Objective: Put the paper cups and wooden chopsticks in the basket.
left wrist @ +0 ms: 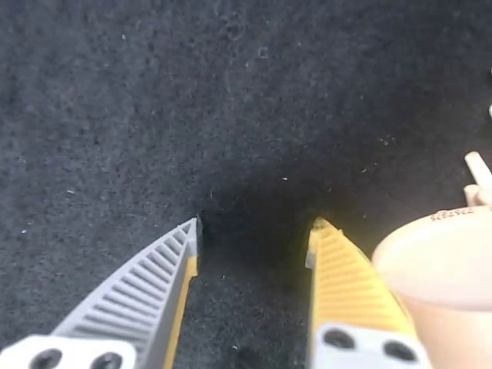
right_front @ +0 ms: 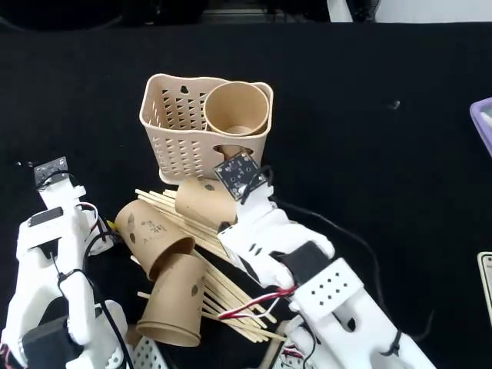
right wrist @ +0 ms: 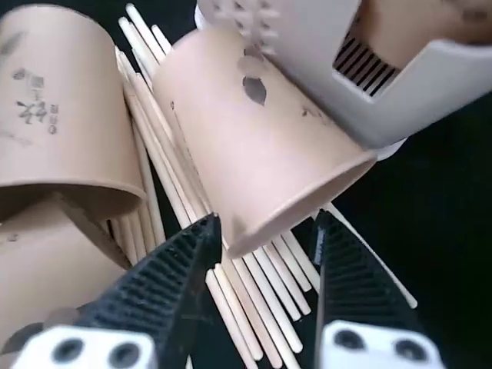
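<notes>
Your right jaws stand partly open and empty, with the rim of a tipped paper cup (right wrist: 261, 146) between their tips; you cannot tell whether they touch it. That cup lies on the wooden chopsticks (right wrist: 265, 300), against the basket (right wrist: 384, 84) just beyond the jaws. An upright cup (right_front: 234, 108) sits inside the basket. Beside the jaws lie a second cup (right_front: 154, 234) and a third cup (right_front: 175, 300). The arm hides part of the chopsticks. Your left jaws are open too, holding nothing, over bare counter (left wrist: 154, 115). A cup edge (left wrist: 438, 277), cut off, sits just beside one jaw.
</notes>
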Motion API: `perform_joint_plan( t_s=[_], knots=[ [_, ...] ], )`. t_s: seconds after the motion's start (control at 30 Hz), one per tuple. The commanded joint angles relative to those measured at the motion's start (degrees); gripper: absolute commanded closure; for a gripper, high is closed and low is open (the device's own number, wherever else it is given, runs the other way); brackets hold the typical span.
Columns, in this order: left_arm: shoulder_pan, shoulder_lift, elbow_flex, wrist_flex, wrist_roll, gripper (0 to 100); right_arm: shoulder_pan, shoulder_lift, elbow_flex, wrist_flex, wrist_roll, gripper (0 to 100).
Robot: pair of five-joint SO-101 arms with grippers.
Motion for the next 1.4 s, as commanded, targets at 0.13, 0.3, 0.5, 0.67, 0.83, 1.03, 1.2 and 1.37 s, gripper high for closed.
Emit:
perform_joint_plan(
  t_s=[0.13,0.3,0.5,0.67,0.83,1.03,1.2,1.37],
  knots=[
    [1.89,0.18,0.66,-0.70,0.70,77,-1.85,0.75,-1.36,-1.58,-0.97,79.7],
    [1.80,0.18,0.66,-0.70,0.70,77,-3.52,1.10,1.71,-8.70,-0.97,80.0],
    [1.80,0.18,0.66,-0.70,0.70,77,-3.52,0.75,6.81,-15.21,-0.97,80.1],
    [1.80,0.18,0.66,-0.70,0.70,77,-3.43,0.66,7.60,-13.63,-0.44,88.3],
    [1.80,0.18,0.66,-0.70,0.70,77,-1.05,0.66,6.99,-11.87,0.00,98.2],
    [1.80,0.18,0.66,-0.70,0.70,77,4.84,0.57,-1.71,4.13,13.01,98.8],
    [1.80,0.09,0.66,-0.70,0.70,77,11.16,-4.35,-12.79,20.40,22.33,98.8],
    [1.80,0.09,0.66,-0.70,0.70,77,23.56,-11.91,-22.73,35.43,36.40,98.8]
  ],
)
